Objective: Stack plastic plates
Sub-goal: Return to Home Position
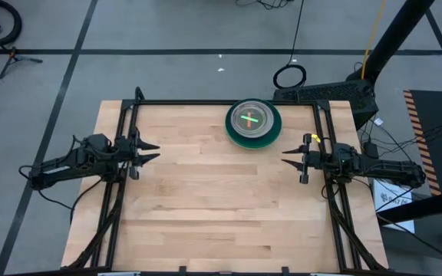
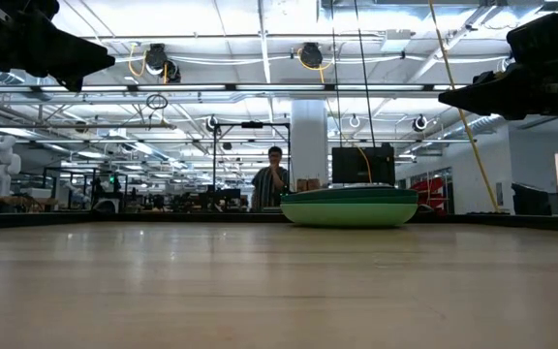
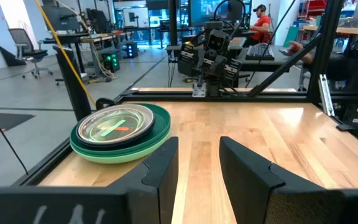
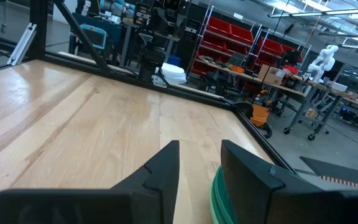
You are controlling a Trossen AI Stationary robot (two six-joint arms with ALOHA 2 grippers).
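Table (image 1: pixel 206 207): plates (image 1: pixel 253 123) stacked at far edge; we park left gripper (image 1: pixel 153 151), right gripper (image 1: pixel 288 156), both empty, slightly parted, clear of stack.

No legible text, brand or number in any view. Only marks noted: a crossed green and red-orange pair of strokes showing in the topmost of the stacked plastic plates (image 1: pixel 253 123), and orange-and-black hazard striping (image 1: pixel 421 123) on the dark panel beside the table. A white sheet (image 1: pixel 395 202) beside the right arm carries print too small to read.
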